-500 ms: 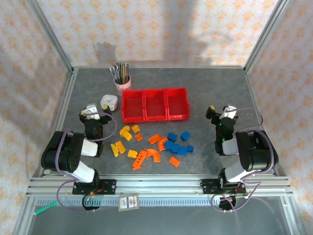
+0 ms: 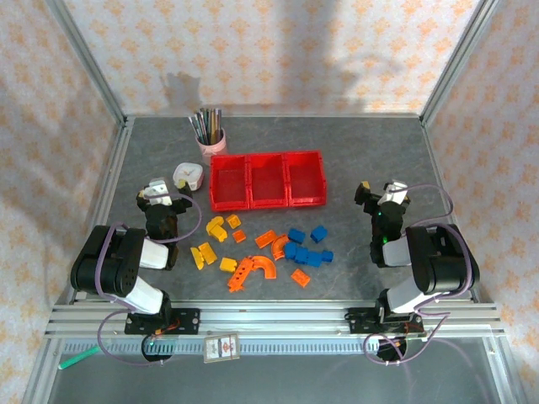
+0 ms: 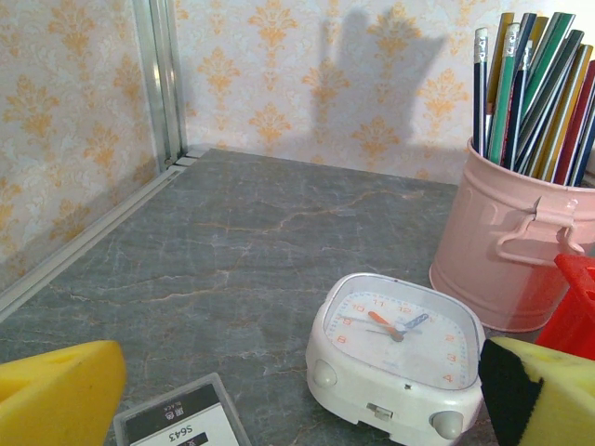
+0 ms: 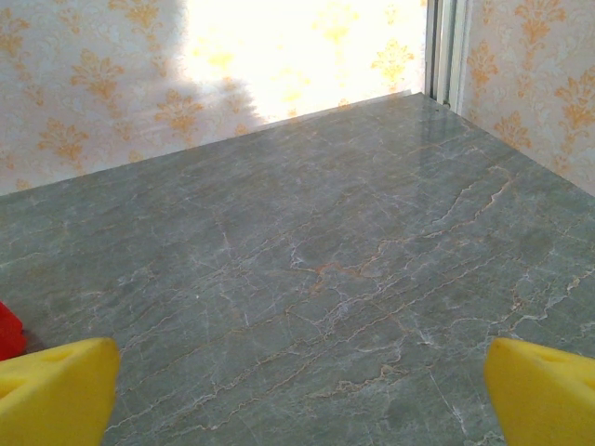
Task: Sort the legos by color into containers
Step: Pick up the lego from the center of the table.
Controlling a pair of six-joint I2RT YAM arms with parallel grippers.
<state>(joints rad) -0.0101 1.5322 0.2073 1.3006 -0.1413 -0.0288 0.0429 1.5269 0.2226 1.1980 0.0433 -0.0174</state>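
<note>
The legos lie loose on the grey table between the two arms: yellow pieces (image 2: 214,240) on the left, orange blocks and arches (image 2: 254,267) in the middle, blue blocks (image 2: 306,251) on the right. Behind them stand the containers (image 2: 268,199), three red bins joined in a row, and none holds a lego. My left gripper (image 2: 160,193) hovers left of the legos, open, its yellow fingertips (image 3: 58,390) far apart with nothing between them. My right gripper (image 2: 381,195) is right of the bins, open over bare table, also seen as right gripper (image 4: 299,390). A red bin corner (image 3: 578,307) shows in the left wrist view.
A white alarm clock (image 3: 400,348) lies just ahead of the left gripper (image 3: 299,398), beside a pink cup of pens (image 3: 521,246). A small labelled case (image 3: 181,423) sits below the left jaws. Metal frame rails (image 2: 114,181) border the table.
</note>
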